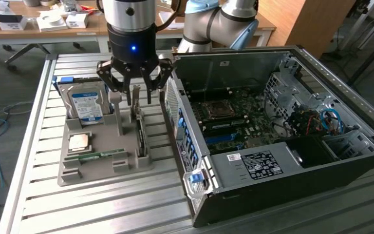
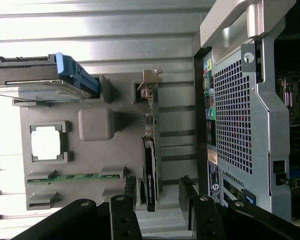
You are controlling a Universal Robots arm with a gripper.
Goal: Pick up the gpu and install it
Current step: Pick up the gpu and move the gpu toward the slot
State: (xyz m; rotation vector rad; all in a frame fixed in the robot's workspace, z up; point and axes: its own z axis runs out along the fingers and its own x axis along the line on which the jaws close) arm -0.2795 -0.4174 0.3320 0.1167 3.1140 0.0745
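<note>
The claw (image 1: pixel 135 95) is held partly open, poised directly above the graphics card (image 2: pixel 149 172), which is stood on edge in a slot of the grey tray (image 1: pixel 76 173) on the slatted worktop (image 1: pixel 109 209), beside the opened computer case (image 1: pixel 271 165). A hard drive (image 1: pixel 86 105) is slotted in the same tray.

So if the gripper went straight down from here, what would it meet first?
Probably the graphics card standing on edge in the grey tray: the open gripper hangs above it, its fingers either side in the wrist view, though depth is unclear.
</note>
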